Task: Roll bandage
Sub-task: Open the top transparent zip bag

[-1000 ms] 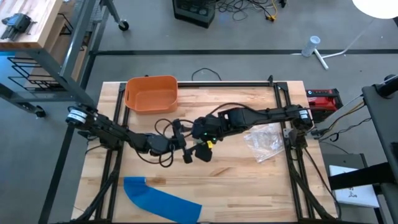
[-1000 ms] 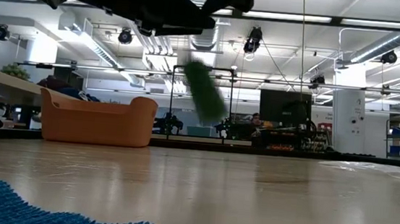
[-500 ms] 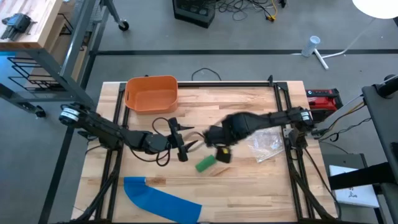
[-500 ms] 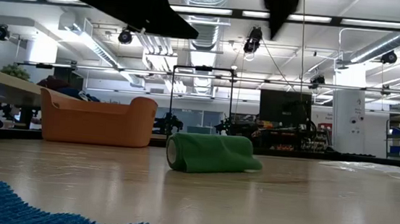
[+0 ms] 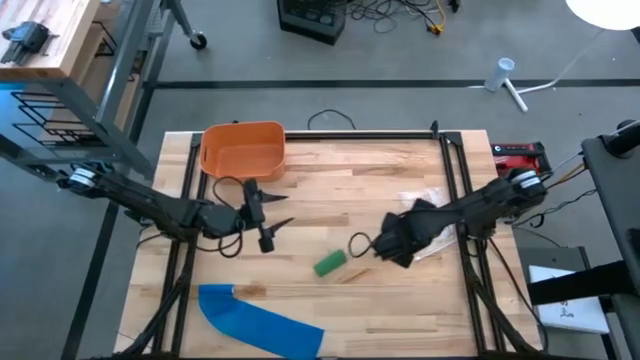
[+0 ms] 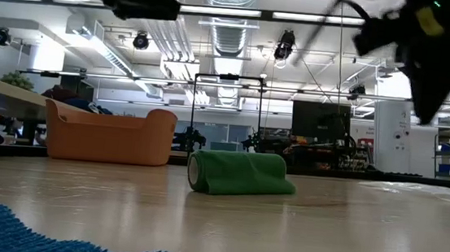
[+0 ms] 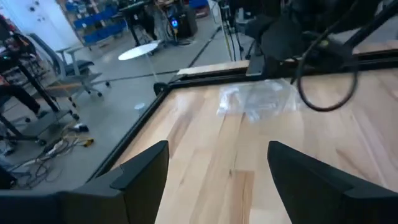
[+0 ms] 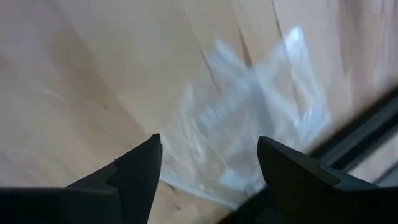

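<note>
orange bin (image 5: 243, 150), clear plastic bag (image 5: 432, 222), blue cloth (image 5: 258, 320), wooden table (image 5: 400, 170)

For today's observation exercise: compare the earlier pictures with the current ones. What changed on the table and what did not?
The green rolled bandage, earlier up between the two tools, now lies let go on the wooden table. The left tool drew back left, the right tool back right, both open. The orange plastic bin, blue cloth and clear plastic bag stayed put.

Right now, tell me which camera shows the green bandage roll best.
The low view: the green bandage roll lies side-on on the table, its rolled end visible. The high view shows it only as a small green shape. Neither wrist view shows it.
</note>
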